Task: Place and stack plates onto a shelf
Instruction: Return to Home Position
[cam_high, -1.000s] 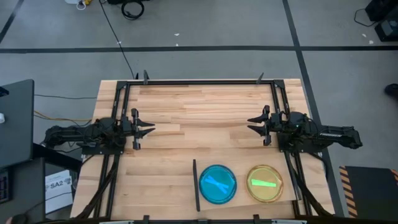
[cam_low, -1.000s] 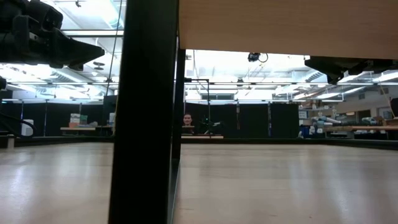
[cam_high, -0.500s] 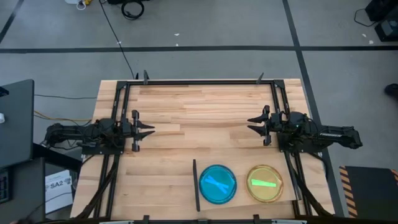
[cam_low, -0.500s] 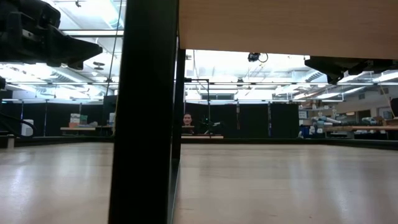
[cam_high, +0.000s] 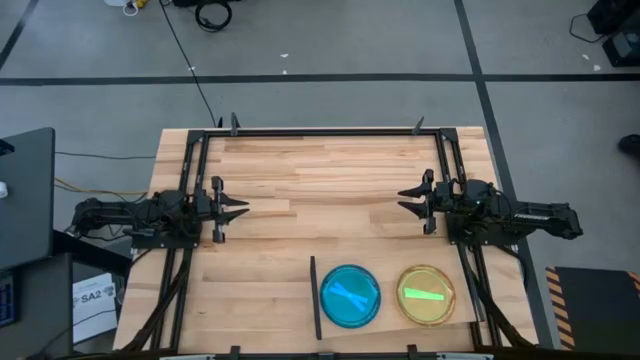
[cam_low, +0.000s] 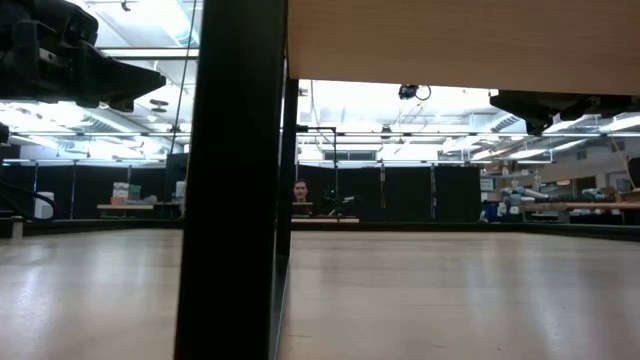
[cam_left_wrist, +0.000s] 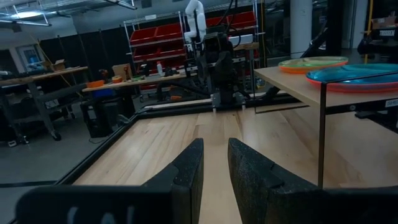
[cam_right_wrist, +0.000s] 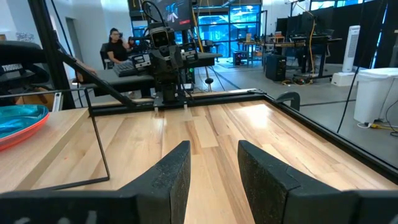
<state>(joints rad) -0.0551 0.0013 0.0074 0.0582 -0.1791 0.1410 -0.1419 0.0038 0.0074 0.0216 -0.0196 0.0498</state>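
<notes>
Nothing has moved in the last second: the left claw (cam_high: 240, 208) and right claw (cam_high: 405, 202) face each other, fingers parted and empty, apparently because the job is done, with the blue stack (cam_high: 350, 294) and green-topped stack (cam_high: 426, 294) side by side on the shelf (cam_high: 392, 315), near the right claw.
</notes>
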